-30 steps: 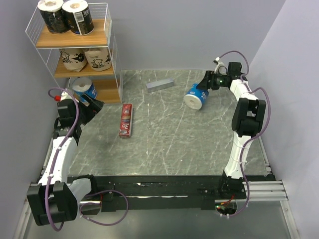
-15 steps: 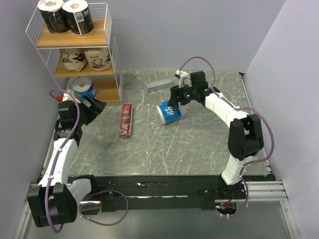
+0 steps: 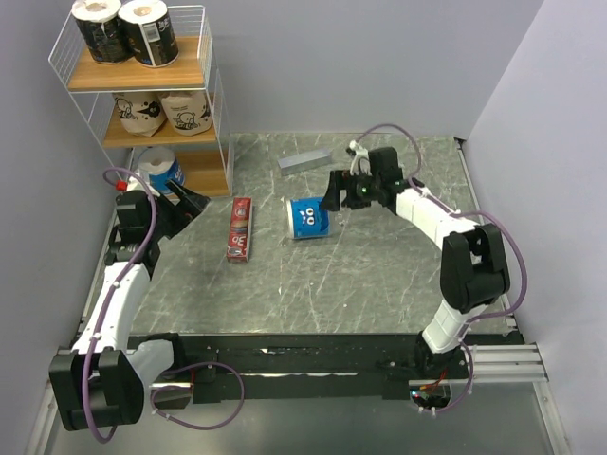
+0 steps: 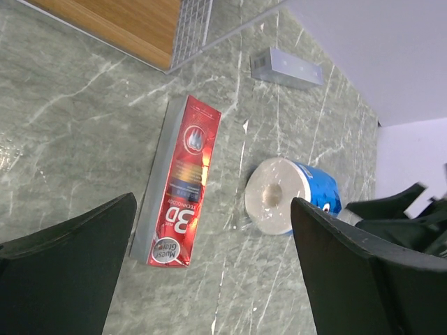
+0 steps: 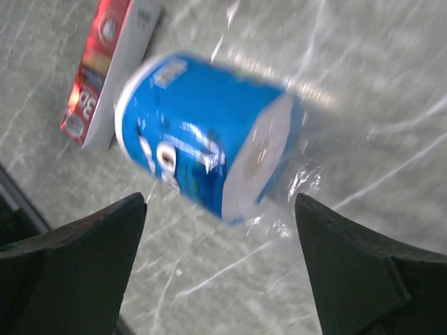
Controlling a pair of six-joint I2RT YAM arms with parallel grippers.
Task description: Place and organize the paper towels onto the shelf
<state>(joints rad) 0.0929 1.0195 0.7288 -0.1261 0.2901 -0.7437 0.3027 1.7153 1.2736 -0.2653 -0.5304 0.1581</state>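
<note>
A blue-and-white paper towel roll (image 3: pixel 306 218) lies on its side mid-table; it also shows in the left wrist view (image 4: pixel 290 195) and, blurred, in the right wrist view (image 5: pixel 202 164). My right gripper (image 3: pixel 333 195) is open just right of it, and the roll lies beyond the fingers (image 5: pixel 216 279). The shelf (image 3: pixel 204 104) stands at the far left. Two black rolls (image 3: pixel 123 28) sit on its top board, two tan rolls (image 3: pixel 161 112) on the middle, one blue-and-white roll (image 3: pixel 161 171) on the bottom. My left gripper (image 3: pixel 193 201) is open and empty beside the shelf (image 4: pixel 216 279).
A flat red box (image 3: pixel 240 228) lies between my left gripper and the loose roll, seen in the left wrist view (image 4: pixel 183 185) and the right wrist view (image 5: pixel 105 77). A grey bar (image 3: pixel 304 161) lies at the back, also in the left wrist view (image 4: pixel 286 68).
My right arm swept left from the far right with the blue-and-white roll and let it go; the roll now lies on the table. My left gripper shifted slightly right.
</note>
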